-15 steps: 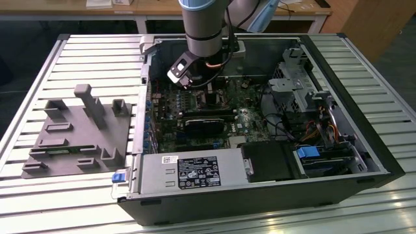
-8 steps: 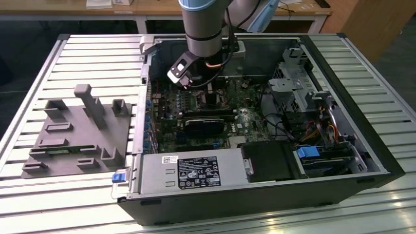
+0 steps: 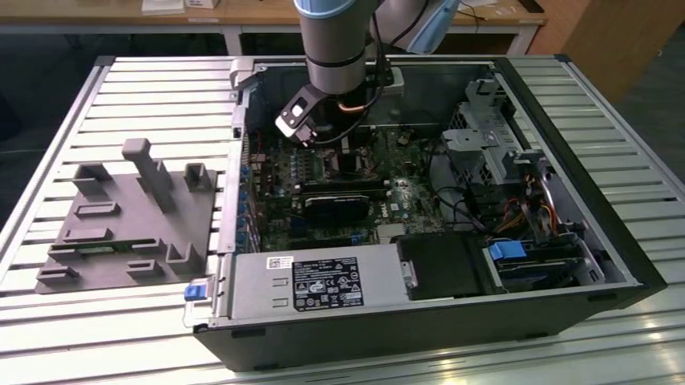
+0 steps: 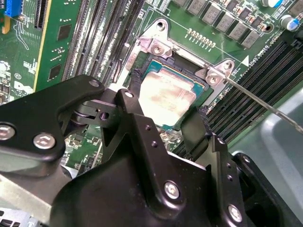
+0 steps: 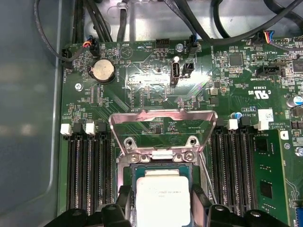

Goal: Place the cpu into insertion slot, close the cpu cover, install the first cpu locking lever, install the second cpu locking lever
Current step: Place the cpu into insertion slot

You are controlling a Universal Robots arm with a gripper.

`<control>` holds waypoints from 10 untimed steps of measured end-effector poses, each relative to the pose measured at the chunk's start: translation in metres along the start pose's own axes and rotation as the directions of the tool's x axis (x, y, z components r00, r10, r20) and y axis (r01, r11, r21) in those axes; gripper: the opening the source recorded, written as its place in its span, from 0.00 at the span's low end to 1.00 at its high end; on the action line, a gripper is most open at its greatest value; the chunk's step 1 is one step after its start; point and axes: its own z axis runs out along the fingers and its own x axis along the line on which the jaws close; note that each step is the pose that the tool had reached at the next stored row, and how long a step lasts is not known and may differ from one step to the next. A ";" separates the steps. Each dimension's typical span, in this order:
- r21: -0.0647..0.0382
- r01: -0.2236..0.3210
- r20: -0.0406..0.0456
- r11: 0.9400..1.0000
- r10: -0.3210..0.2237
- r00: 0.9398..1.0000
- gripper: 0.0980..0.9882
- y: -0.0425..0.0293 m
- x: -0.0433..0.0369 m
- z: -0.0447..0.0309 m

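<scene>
**Table** (image 3: pixel 128 88): slatted metal top that carries everything below.

**Computer case** (image 3: pixel 428 329): black tower on its side with the panel off, in the middle of the table.

**Arm** (image 3: pixel 337 48): grey tube entering the case from twelve o'clock in the exterior view and reaching down over the board.

**Grey fixture** (image 3: pixel 118 233): moulded tray of posts and pockets on the table, at nine o'clock from the case and just beside its wall.

**Power supply** (image 3: pixel 310 285): silvery box with a label, at six o'clock inside the case.

**Motherboard** (image 3: pixel 278 184): green, lying flat on the case floor. A black block (image 3: pixel 337 207) lies on it, between the arm and the power supply.

**Memory slots** (image 5: pixel 87 175): long black banks flanking the socket on two sides.

**Gripper** (image 5: pixel 161 196): black and two-fingered. The jaws are wide open, and the fingers (image 5: pixel 124 201) straddle two opposite edges of the chip, so it is not gripped between them.

**Cpu cover** (image 5: pixel 163 114): silvery frame with a square window, swung open and standing back from the socket on its hinge side, toward the coin cell.

**Insertion slot** (image 5: pixel 161 166): square socket with a metal rim, between the memory banks and directly under the gripper.

**Cpu** (image 5: pixel 163 205): pale metal top, square to the insertion slot and inside its rim. In both wrist views I cannot tell whether it is fully bedded or a hair above.

**Locking lever** (image 4: pixel 258 99): thin wire rod running out from a socket corner over the memory slots, not latched down.

**Coin cell** (image 5: pixel 102 71): round and silvery, on the board beyond the open cover.
</scene>
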 end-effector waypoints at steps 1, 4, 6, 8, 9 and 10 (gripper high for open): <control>0.000 0.000 0.000 1.000 0.000 1.000 0.58 0.0000 0.0000 -0.0005; 0.000 0.000 0.000 1.000 0.000 1.000 0.58 0.0006 0.0001 -0.0041; 0.000 0.000 0.000 1.000 0.000 1.000 0.58 0.0011 0.0003 -0.0078; 0.000 0.000 0.000 1.000 0.000 1.000 0.58 0.0016 0.0004 -0.0115; 0.000 0.000 0.000 1.000 0.000 1.000 0.58 0.0018 0.0005 -0.0131; 0.000 0.000 0.000 1.000 0.000 1.000 0.58 0.0019 0.0005 -0.0140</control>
